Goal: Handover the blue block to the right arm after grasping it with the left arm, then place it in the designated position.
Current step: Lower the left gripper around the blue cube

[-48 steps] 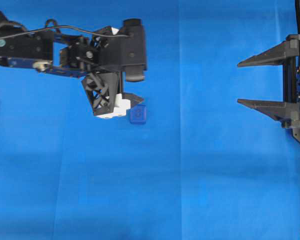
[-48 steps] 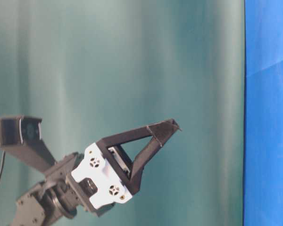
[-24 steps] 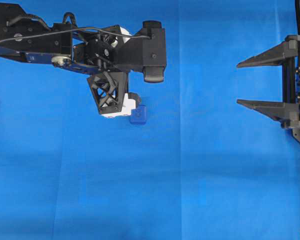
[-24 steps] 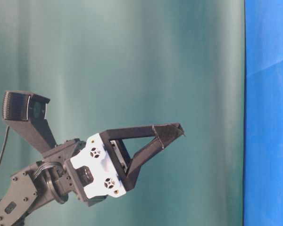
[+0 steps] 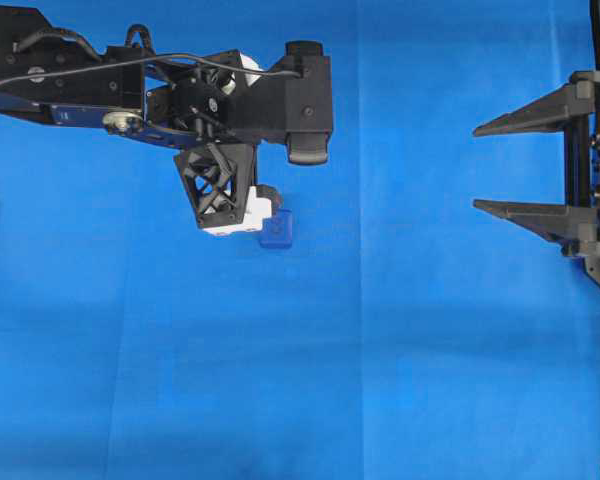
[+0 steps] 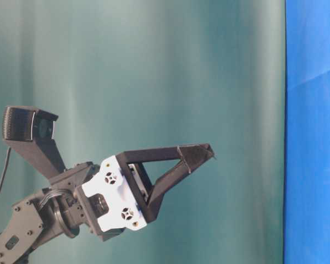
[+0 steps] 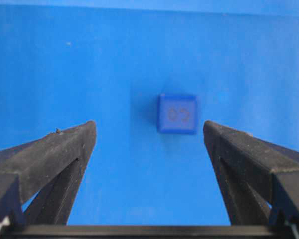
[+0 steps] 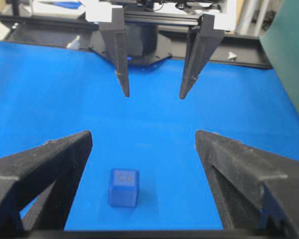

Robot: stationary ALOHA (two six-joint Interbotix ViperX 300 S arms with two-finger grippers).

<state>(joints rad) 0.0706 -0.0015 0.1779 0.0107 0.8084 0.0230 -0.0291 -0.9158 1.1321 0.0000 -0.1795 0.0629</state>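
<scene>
While the left gripper (image 7: 149, 144) hung spread above the blue block (image 7: 177, 113), nothing was grasped. An off-centre descent could have nudged it aside.

There is 1 blue block (image 5: 277, 229). There is 1 blue cloth (image 5: 380, 380). There are 2 robot arms, the left arm (image 5: 130, 85) and the right arm (image 5: 595, 170).

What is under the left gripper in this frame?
The blue block sits on the blue cloth beneath the open left gripper, untouched between the fingertips' line. Overhead, the gripper hides part of the block; its underside cannot be seen.
</scene>
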